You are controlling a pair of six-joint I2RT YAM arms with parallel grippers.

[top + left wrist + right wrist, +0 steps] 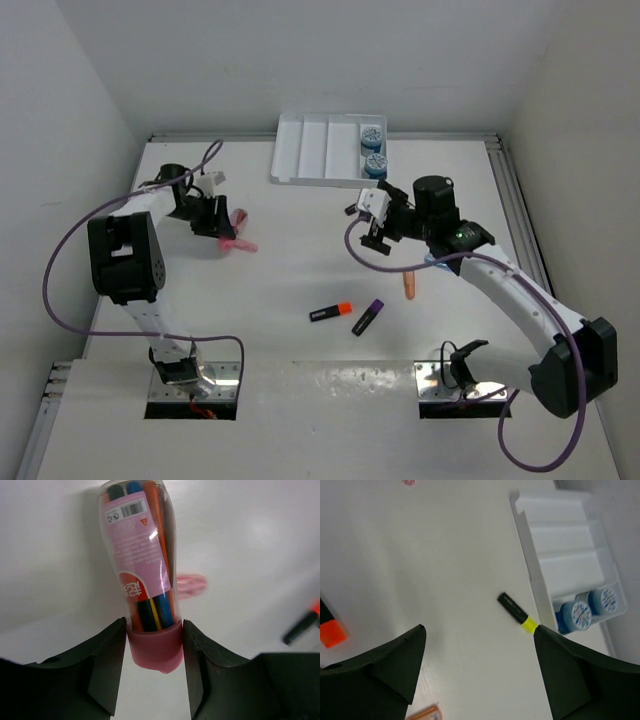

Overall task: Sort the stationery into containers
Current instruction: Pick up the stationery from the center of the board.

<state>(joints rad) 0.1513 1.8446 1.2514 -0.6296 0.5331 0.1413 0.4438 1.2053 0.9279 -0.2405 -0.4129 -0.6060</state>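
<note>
The left tool (154, 625) has its jaws against both sides of the pink cap of a pack (142, 570), a clear tube of pens with a pink label. The tool is about half closed, and it looks like a real grip. The pack is held up off the table (50, 555) and points straight away from the tool. In this way the jaws meet the cap across its narrow width, which I think is why the hold is at that end. Beyond the pack, to the tool's right, lies a pink stick (192, 586), apart from the jaws.

Between the two tools, well apart from both, an orange highlighter (330, 312) and a purple highlighter (368, 317) lie side by side. A peach stick (408, 287) lies nearer to the right tool.

The right tool (479, 627) is wide open and holds nothing. A yellow highlighter (517, 612) lies on the table just ahead of the opening, a little toward the right finger. I judge that the jaws are spread so they can close on the pack. Further to this tool's right is the tray (545, 500). Two blue round pieces (575, 616) sit together in the compartment nearest to the tool, so the sorting is only begun.
</note>
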